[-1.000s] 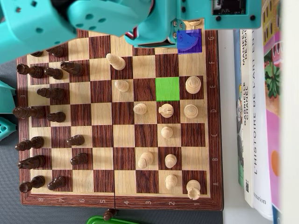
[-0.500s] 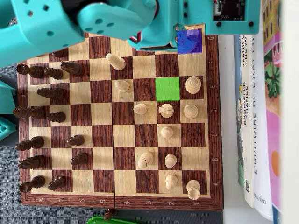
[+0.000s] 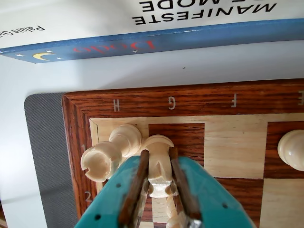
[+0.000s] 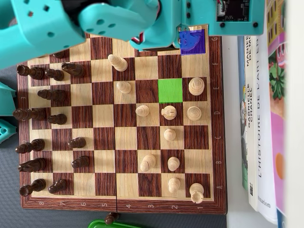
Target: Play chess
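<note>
In the wrist view my teal gripper (image 3: 158, 154) is shut on a light wooden knight (image 3: 159, 142) that stands on the dark G1 square of the chessboard (image 3: 199, 99). Both brown pads (image 3: 141, 178) press its sides. A light rook (image 3: 100, 161) stands right beside it on the left, at the board's corner. From overhead the teal arm (image 4: 118, 21) covers the board's top edge. A blue-tinted square (image 4: 194, 45) shows just below it and a green-tinted square (image 4: 170, 90) lies two rows lower. The knight itself is hidden in that view.
Light pieces (image 4: 168, 112) fill the board's right half and dark pieces (image 4: 52, 95) its left in the overhead view. A tall light piece (image 3: 292, 149) stands two files right of the gripper. Books (image 4: 261, 118) lie beside the board, one with a blue spine (image 3: 142, 45). A green object (image 4: 107, 224) lies below the board.
Over the last second the arm's upper links moved rightward across the top of the overhead view. In the last half second almost nothing has shifted.
</note>
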Available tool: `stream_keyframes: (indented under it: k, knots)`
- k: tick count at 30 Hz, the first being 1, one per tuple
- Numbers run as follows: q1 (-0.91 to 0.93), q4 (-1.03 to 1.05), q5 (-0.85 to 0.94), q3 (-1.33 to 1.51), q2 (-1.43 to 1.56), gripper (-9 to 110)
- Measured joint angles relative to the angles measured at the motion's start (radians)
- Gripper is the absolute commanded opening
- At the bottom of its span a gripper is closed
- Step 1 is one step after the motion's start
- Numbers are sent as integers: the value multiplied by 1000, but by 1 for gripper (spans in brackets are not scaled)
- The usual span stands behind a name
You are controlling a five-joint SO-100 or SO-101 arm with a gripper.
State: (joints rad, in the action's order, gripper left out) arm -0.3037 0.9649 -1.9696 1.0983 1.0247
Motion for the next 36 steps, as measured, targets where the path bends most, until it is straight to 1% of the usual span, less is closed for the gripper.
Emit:
stream_keyframes:
  k: [8,13,23,36]
  knots:
    - [12,0,0,0,3,5]
    - [26,0,17,34,69,5]
    - [38,0,18,201,247,5]
    - [107,0,46,387,422,5]
